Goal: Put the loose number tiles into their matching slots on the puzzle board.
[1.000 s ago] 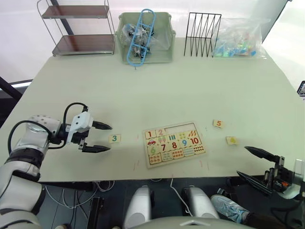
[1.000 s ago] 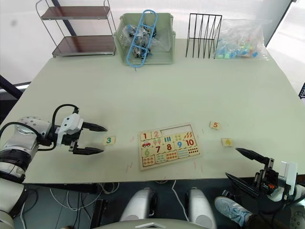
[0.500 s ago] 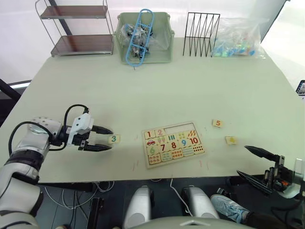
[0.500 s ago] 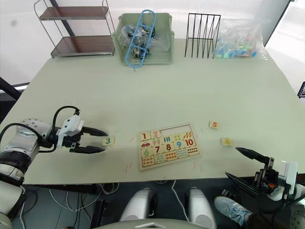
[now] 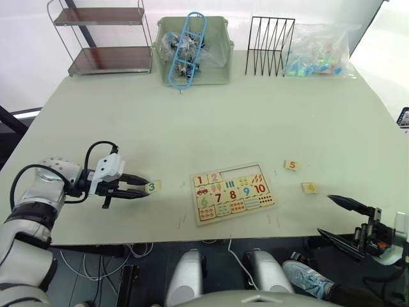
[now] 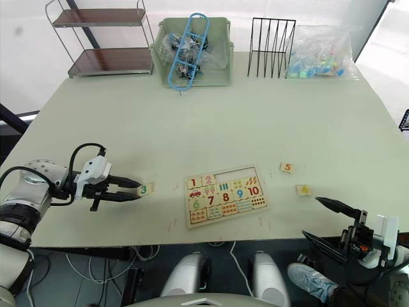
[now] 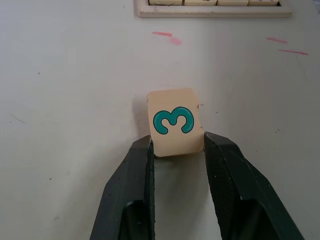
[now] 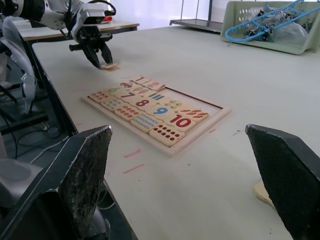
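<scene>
With its jaws pinched on the near edge of the 3 tile (image 7: 173, 122), the left gripper (image 5: 142, 191) slants down to the desk (image 5: 255, 109), puzzle board (image 5: 233, 190) just to its right; right gripper (image 5: 342, 220) hangs open off the edge.

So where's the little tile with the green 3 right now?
The 3 tile lies on the table on the robot's left, just left of the puzzle board, with the left gripper closing its fingers on the tile's near edge.
</scene>
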Robot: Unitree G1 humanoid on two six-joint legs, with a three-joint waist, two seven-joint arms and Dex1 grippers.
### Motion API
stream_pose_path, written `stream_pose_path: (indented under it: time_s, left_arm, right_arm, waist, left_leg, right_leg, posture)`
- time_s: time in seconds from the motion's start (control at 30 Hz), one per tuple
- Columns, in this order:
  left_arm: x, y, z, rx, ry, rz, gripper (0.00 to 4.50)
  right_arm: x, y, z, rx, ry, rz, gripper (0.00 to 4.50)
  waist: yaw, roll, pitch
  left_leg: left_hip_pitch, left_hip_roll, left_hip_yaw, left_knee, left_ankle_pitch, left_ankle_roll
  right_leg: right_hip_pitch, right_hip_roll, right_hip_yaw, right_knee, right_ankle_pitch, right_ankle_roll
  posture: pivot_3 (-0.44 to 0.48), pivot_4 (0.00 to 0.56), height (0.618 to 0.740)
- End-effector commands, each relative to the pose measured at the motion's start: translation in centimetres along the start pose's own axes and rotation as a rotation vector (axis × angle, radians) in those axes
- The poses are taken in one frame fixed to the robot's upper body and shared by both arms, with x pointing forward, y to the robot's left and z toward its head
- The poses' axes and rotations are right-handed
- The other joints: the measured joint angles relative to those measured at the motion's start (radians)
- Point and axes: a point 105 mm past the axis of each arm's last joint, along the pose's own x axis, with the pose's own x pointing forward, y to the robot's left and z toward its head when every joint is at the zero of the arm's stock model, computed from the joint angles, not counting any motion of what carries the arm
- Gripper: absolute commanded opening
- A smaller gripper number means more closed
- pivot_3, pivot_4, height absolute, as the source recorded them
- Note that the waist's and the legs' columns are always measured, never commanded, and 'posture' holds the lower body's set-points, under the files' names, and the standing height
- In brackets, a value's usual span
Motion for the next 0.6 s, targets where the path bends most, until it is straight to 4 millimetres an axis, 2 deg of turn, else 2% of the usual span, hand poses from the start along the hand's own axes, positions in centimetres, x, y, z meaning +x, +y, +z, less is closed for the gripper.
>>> stream_pose_path:
  time_s: [0.03, 0.3, 0.4, 0.6]
  left_arm:
    - [-0.8, 0.5, 2.5, 0.059, -0.034, -0.018, 0.92]
    - [-1.0, -0.3, 7.0, 0.089, -0.051, -0.097, 0.92]
    - [-0.5, -0.7, 8.8, 0.084, -0.049, -0.119, 0.92]
    - [1.2, -0.5, 11.8, 0.107, -0.047, -0.055, 0.92]
  right_arm:
    - [-0.1, -0.1, 0.4, -0.024, -0.008, 0.005, 4.5]
    - [0.2, 0.1, 0.2, -0.016, -0.015, 0.008, 4.5]
    - [0.4, 0.2, 0.1, -0.011, -0.021, 0.011, 4.5]
    - [0.9, 0.5, 0.0, -0.008, -0.036, 0.01, 4.5]
  waist:
    - [0.001, 0.0, 0.0]
    - [0.0, 0.0, 0.0]
    - [-0.002, 0.0, 0.0]
    - [-0.002, 0.0, 0.0]
  left_leg:
    - [0.0, 0.0, 0.0, 0.0, 0.0, 0.0]
    - [0.0, 0.0, 0.0, 0.0, 0.0, 0.0]
    - [0.0, 0.0, 0.0, 0.0, 0.0, 0.0]
    - [0.0, 0.0, 0.0, 0.0, 0.0, 0.0]
  right_leg:
    - [0.0, 0.0, 0.0, 0.0, 0.0, 0.0]
    - [0.0, 0.0, 0.0, 0.0, 0.0, 0.0]
    - [0.0, 0.0, 0.0, 0.0, 0.0, 0.0]
    - [0.0, 0.0, 0.0, 0.0, -0.002, 0.003]
  posture:
    - [0.0, 0.15, 0.74]
    - [0.0, 0.15, 0.74]
    - [0.0, 0.15, 0.74]
    - [0.0, 0.15, 0.74]
